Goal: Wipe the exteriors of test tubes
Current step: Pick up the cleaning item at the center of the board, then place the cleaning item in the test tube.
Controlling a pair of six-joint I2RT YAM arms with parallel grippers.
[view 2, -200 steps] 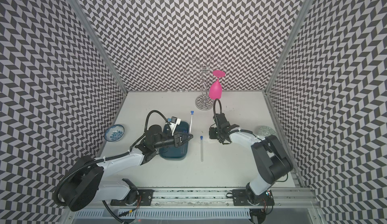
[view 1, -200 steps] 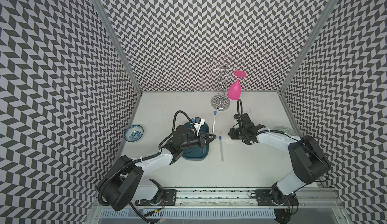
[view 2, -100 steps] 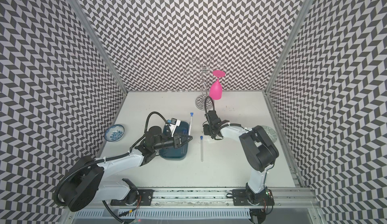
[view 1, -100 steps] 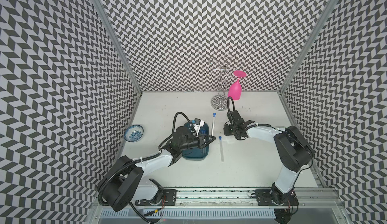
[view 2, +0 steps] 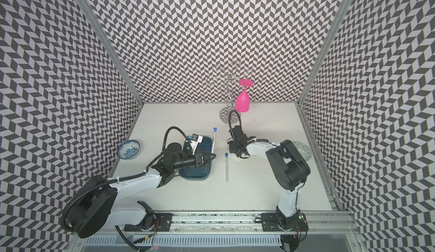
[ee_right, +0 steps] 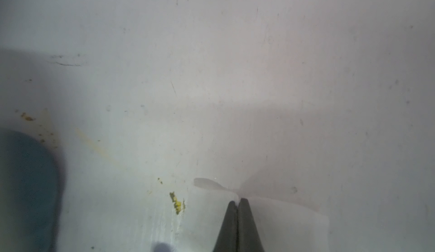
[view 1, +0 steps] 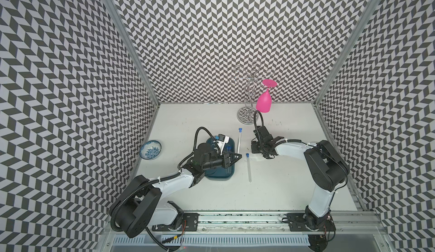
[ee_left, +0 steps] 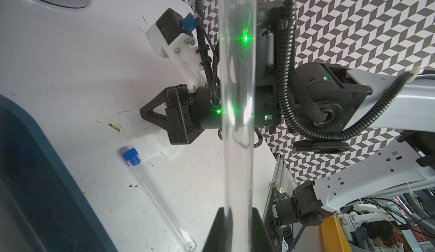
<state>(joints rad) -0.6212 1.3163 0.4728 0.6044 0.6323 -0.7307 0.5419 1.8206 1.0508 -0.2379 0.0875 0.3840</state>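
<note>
The right hand pinches the thin white tissue; next, rub the long clear tube the left hand pinches.

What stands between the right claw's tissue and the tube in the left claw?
One loose test tube lies on the table between the right claw, shut on the tissue, and the held tube in the left claw. Its blue cap is beside the tissue. A second tube lies in the tray.
</note>
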